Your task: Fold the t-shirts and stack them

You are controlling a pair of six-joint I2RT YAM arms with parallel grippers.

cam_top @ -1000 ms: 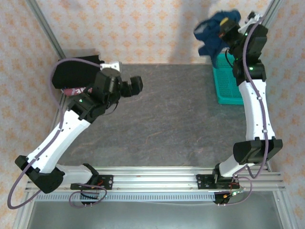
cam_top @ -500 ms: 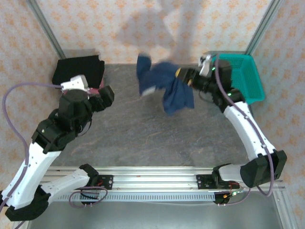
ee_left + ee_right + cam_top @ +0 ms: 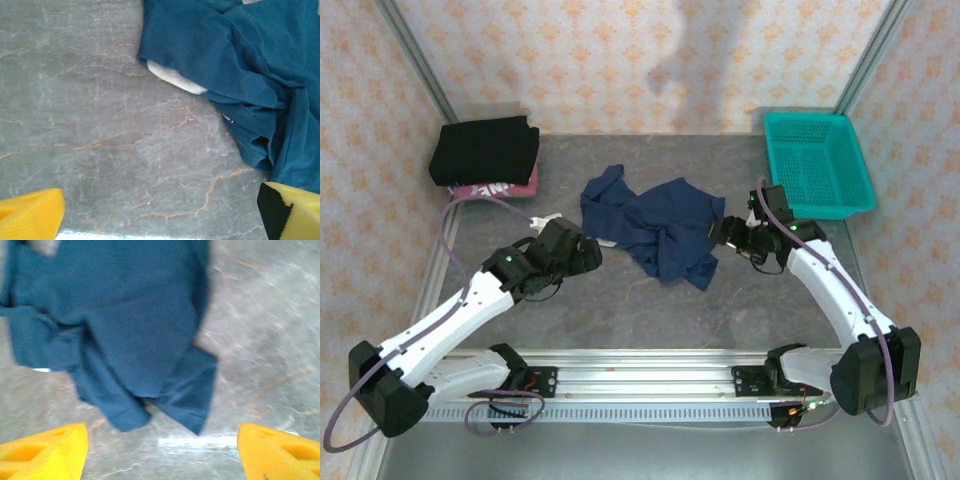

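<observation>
Navy tee (image 3: 655,228): crumpled, table centre.
Left gripper (image 3: 590,252): jaws wide apart, at tee's 8 o'clock.
Right gripper (image 3: 719,232): jaws wide apart, at tee's 3 o'clock.
Black tee (image 3: 485,150): folded, 10 o'clock corner.

"How does the overhead view look?"

"Bright and evenly lit, sharp from corner to corner. Soft grey shadows smudge the back wall (image 3: 700,60), and those on the bench (image 3: 650,300) are faint. The black t-shirt (image 3: 485,150) is so dark that its folds barely read."

"And the wrist views?"

"The left wrist one is fairly crisp. The bench's veins are clear, and a pale strip of glare runs along the bottom edge. The right wrist one is smeared throughout: the navy t-shirt (image 3: 125,315) has soft edges, the stone pattern streaks, and a white bar of glare sits low in the frame."
</observation>
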